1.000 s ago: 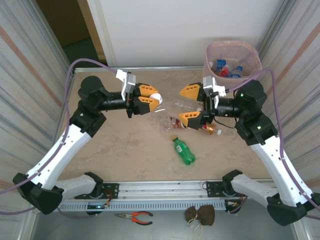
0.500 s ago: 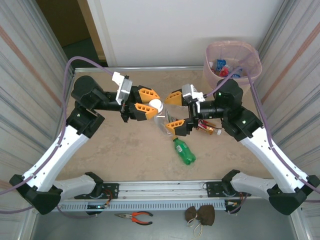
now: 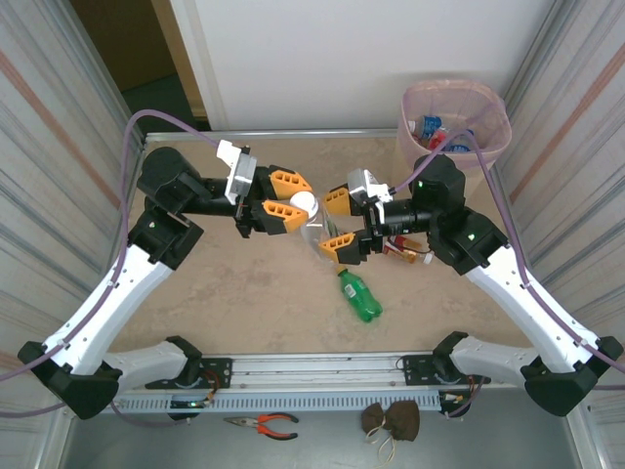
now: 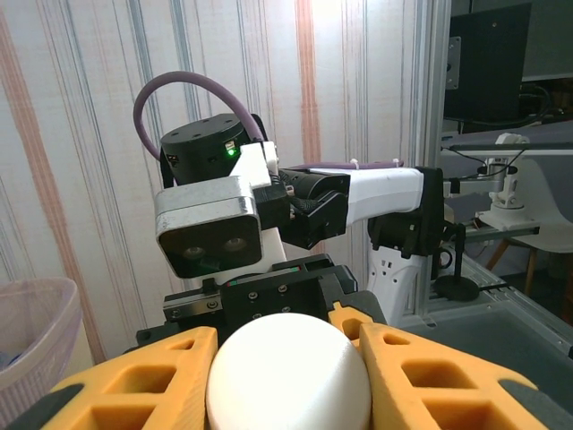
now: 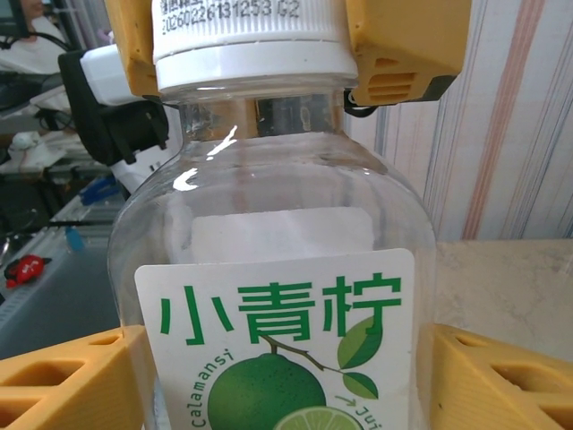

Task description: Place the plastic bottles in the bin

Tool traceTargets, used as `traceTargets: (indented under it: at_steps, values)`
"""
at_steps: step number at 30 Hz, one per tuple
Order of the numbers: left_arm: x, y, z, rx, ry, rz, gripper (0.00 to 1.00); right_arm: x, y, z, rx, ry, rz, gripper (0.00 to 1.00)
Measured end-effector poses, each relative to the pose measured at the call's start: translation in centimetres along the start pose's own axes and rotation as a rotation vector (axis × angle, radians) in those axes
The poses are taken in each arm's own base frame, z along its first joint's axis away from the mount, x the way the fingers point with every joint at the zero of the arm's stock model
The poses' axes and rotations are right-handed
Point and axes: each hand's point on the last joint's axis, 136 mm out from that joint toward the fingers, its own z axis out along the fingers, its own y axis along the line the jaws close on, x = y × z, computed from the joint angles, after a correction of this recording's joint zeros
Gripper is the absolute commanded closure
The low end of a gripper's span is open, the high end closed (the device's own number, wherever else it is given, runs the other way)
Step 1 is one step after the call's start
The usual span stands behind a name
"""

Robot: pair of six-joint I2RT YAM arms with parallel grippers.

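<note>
My left gripper (image 3: 293, 200) is clamped on the white cap (image 4: 288, 376) of the clear bottle (image 3: 314, 233) at frame centre, its long axis running into my right gripper (image 3: 334, 223), whose jaws flank its labelled body, whether pressing I cannot tell, with the bin (image 3: 455, 85) upper right.

Orange left hand (image 3: 307, 200), orange right hand (image 3: 328, 225)

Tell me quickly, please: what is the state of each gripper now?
Left gripper: closed on the white cap of the clear bottle.
Right gripper: jaws around the same bottle's body; whether it grips yet cannot be told.
</note>
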Motion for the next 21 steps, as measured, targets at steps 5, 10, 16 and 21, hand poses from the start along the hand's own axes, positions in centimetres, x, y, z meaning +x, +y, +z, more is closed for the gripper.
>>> traceTargets:
  at_steps: [5, 10, 16, 21]
  values:
    - [0.0, 0.0, 0.0, -0.002, 0.0, -0.001, 0.77, 0.0, 0.0, 0.0, -0.001, 0.0, -0.009, 0.35]
    - [0.0, 0.1, 0.0, -0.009, 0.0, -0.003, 0.56, 0.0, 0.1, 0.0, -0.004, 0.0, -0.01, 0.39]
    - [-0.3, 0.7, -0.1, -0.059, -0.009, 0.02, 0.34, 0.4, 0.1, 0.0, -0.001, 0.015, 0.009, 0.39]
    - [-1.0, 0.4, -0.7, -0.104, -0.019, 0.05, 0.29, 0.9, -0.1, -0.1, 0.013, 0.031, 0.029, 0.39]
